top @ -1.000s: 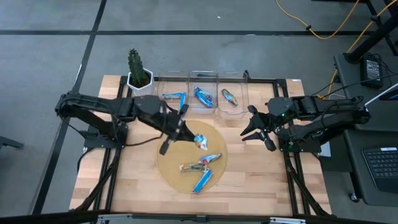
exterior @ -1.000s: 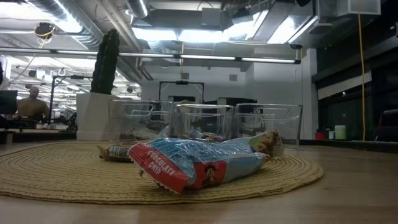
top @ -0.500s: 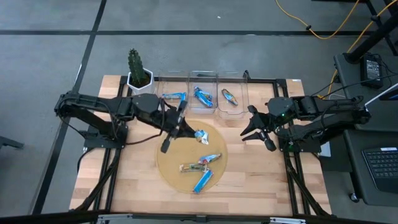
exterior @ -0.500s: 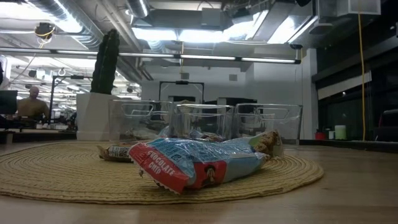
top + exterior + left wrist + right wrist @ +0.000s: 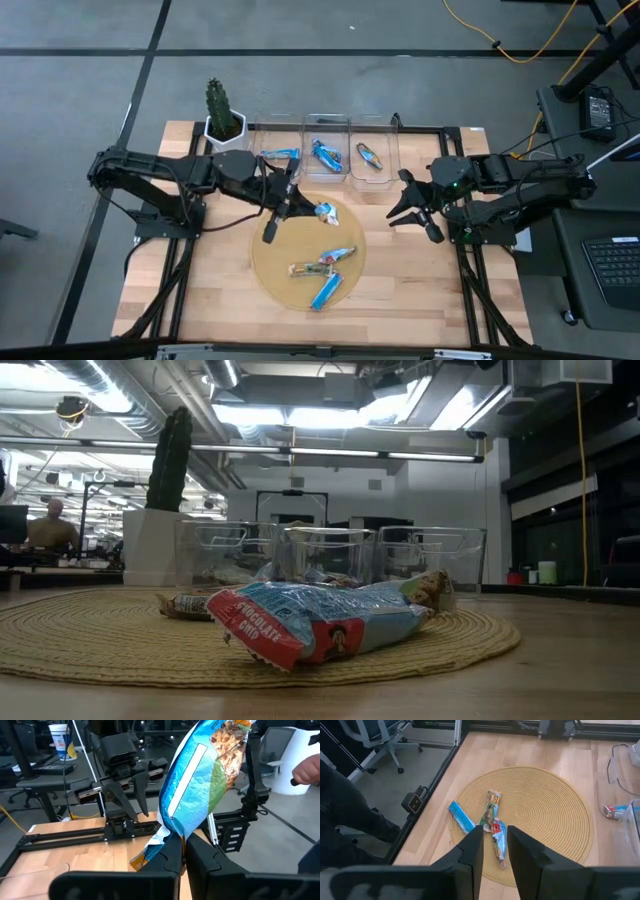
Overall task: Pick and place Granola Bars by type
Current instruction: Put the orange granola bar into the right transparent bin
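My two arms are dark, almost black, built from thick tube links with round joints. My left gripper (image 5: 285,203) ends in two long, thin black fingers (image 5: 169,857) with flat matte faces. My right gripper (image 5: 411,211) has the same black fingers (image 5: 470,854), smooth and a little glossy. A thin cable runs along my left arm. My right arm's body shows a small green light.

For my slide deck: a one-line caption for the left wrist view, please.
Left end effector shut on a shiny blue-and-silver wrapped granola bar, held above the light wooden table.
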Robot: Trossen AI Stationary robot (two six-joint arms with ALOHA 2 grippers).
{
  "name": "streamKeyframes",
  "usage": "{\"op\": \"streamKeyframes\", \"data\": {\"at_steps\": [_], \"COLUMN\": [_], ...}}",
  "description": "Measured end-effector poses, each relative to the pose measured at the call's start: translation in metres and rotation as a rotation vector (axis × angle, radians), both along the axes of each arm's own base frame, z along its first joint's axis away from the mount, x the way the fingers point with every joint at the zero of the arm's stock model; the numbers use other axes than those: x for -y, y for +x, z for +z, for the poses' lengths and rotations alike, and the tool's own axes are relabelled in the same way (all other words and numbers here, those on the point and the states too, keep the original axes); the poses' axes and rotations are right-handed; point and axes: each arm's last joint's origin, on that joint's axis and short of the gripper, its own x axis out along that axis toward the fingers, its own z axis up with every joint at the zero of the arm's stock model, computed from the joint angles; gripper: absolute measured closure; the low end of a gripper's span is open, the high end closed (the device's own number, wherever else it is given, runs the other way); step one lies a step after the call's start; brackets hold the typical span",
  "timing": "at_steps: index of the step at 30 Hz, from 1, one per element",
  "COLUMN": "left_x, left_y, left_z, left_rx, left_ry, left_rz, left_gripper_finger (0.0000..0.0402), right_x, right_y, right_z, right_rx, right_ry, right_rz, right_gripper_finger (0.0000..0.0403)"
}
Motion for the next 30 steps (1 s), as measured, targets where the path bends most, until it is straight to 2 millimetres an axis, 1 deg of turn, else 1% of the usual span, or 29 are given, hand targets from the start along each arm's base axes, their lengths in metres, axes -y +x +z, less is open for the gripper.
{"op": "streamKeyframes", "data": {"at_steps": [4, 8, 14, 16, 20, 22, 24, 28, 30], "left_x": [-0.001, -0.010, -0.032, -0.042, -0.056, -0.061, -0.064, -0.070, -0.072], "left_y": [0.000, 0.001, 0.002, 0.003, 0.010, 0.015, 0.021, 0.030, 0.034], "left_z": [0.000, 0.000, -0.004, -0.008, -0.019, -0.024, -0.029, -0.040, -0.042], "left_rx": [0.000, -0.005, -0.047, -0.078, -0.140, -0.157, -0.170, -0.208, -0.210], "left_ry": [0.001, -0.028, -0.034, -0.032, -0.029, -0.023, -0.023, -0.022, -0.027], "left_rz": [0.027, 0.081, 0.191, 0.243, 0.297, 0.309, 0.318, 0.329, 0.318], "left_gripper_finger": [0.0399, 0.0399, 0.0399, 0.0399, 0.0399, 0.0399, 0.0399, 0.0399, 0.0399], "right_x": [0.000, 0.000, 0.005, 0.009, 0.016, 0.019, 0.021, 0.023, 0.023], "right_y": [0.000, 0.000, 0.005, 0.007, 0.012, 0.013, 0.014, 0.019, 0.025], "right_z": [0.000, 0.000, 0.005, 0.009, 0.017, 0.020, 0.024, 0.027, 0.026], "right_rx": [0.001, 0.002, 0.082, 0.130, 0.220, 0.256, 0.291, 0.335, 0.341], "right_ry": [-0.003, -0.005, -0.103, -0.136, -0.131, -0.125, -0.113, -0.099, -0.097], "right_rz": [0.002, -0.005, -0.133, -0.194, -0.264, -0.271, -0.267, -0.281, -0.282], "right_gripper_finger": [0.0314, 0.0314, 0.0314, 0.0314, 0.0308, 0.0293, 0.0268, 0.0204, 0.0171]}}
